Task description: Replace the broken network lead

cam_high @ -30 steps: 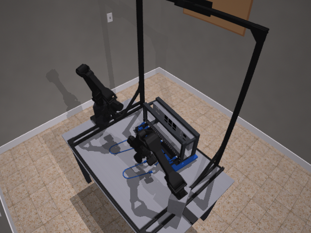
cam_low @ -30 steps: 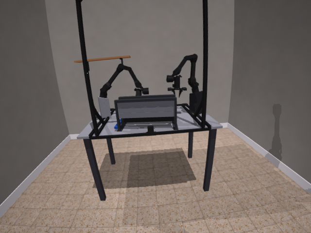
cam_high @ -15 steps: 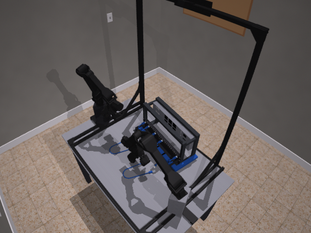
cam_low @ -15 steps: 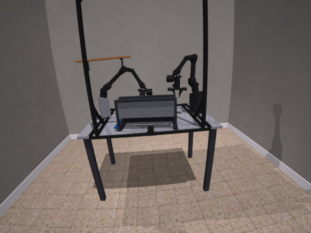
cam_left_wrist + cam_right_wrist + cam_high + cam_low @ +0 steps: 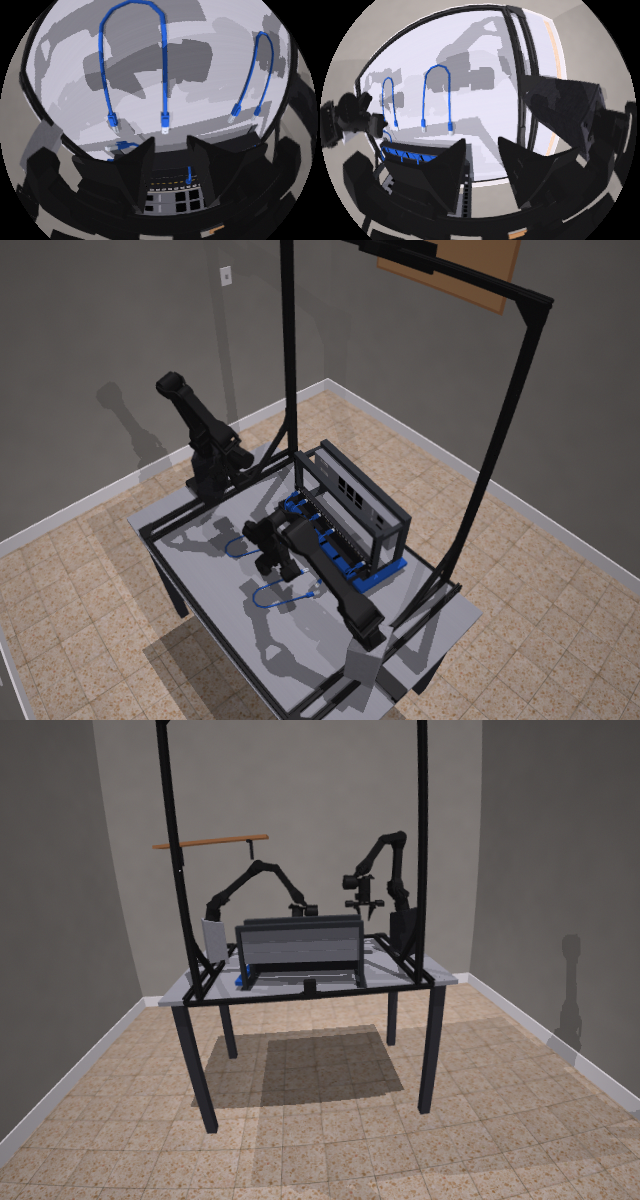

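The black rack [image 5: 392, 516] [image 5: 299, 947] stands at the table's far side. Its patch panel faces the table's middle, with several blue leads [image 5: 330, 544] [image 5: 405, 155] plugged in. Two blue spare leads lie in U shapes in front of it, one nearer [image 5: 311, 593] [image 5: 165, 121] [image 5: 436, 95], one farther [image 5: 226, 548] [image 5: 257, 109] [image 5: 388, 100]. My left gripper [image 5: 279, 570] [image 5: 305, 910] [image 5: 171, 139] hangs open and empty above the panel's front, by the spares. My right gripper [image 5: 240, 459] [image 5: 369, 913] [image 5: 481, 141] is open and empty, held high near its base.
A tall black frame [image 5: 496, 446] [image 5: 421, 849] surrounds the table. A blue base plate [image 5: 385, 575] [image 5: 238, 980] lies under the rack's end. A small black block [image 5: 309, 986] sits on the table's rim behind the rack.
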Action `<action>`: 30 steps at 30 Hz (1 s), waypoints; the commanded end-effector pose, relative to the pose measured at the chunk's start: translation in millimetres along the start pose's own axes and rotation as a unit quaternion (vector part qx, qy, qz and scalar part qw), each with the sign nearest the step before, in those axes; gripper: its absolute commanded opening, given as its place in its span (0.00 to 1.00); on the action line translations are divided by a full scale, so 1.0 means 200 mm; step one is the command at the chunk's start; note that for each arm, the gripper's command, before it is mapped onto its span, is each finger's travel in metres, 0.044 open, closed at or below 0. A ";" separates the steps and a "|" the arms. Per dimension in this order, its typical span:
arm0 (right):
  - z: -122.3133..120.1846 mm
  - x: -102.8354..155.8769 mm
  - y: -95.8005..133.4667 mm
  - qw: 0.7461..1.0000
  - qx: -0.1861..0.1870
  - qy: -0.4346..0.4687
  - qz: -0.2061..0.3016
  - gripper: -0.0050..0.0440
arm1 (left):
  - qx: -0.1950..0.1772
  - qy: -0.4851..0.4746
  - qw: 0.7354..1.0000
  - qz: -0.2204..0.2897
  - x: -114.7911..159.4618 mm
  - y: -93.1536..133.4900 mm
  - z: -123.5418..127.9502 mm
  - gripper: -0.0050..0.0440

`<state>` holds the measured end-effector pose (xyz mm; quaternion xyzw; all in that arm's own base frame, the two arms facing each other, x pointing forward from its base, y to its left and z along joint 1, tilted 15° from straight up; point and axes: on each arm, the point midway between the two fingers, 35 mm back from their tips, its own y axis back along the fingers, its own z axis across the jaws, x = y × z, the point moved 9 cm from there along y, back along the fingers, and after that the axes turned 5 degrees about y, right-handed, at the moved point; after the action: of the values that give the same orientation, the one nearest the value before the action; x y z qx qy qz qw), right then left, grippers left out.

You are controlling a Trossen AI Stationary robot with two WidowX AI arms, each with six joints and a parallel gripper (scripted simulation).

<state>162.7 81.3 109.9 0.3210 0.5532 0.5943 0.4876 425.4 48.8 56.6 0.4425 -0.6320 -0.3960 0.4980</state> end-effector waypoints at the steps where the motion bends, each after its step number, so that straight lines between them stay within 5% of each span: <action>1: 0.00 0.00 0.00 1.000 0.000 0.000 0.000 0.46 | -0.006 0.000 1.000 -0.002 -0.01 -0.02 0.00 0.46; 2: 0.00 0.00 0.00 1.000 0.000 0.000 0.000 0.46 | -0.006 0.000 1.000 -0.002 -0.01 -0.02 0.00 0.46; 3: 0.00 0.00 0.00 1.000 0.000 0.000 0.000 0.46 | -0.005 0.000 1.000 -0.002 -0.01 -0.30 0.01 0.46; 30: 0.00 0.00 0.00 1.000 0.000 0.000 0.000 0.46 | -0.006 0.000 1.000 -0.002 -0.01 -0.37 0.01 0.46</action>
<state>162.7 81.3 109.9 0.3210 0.5532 0.5943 0.4876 437.4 29.5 -8.4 0.4408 -0.6335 -0.3979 0.4959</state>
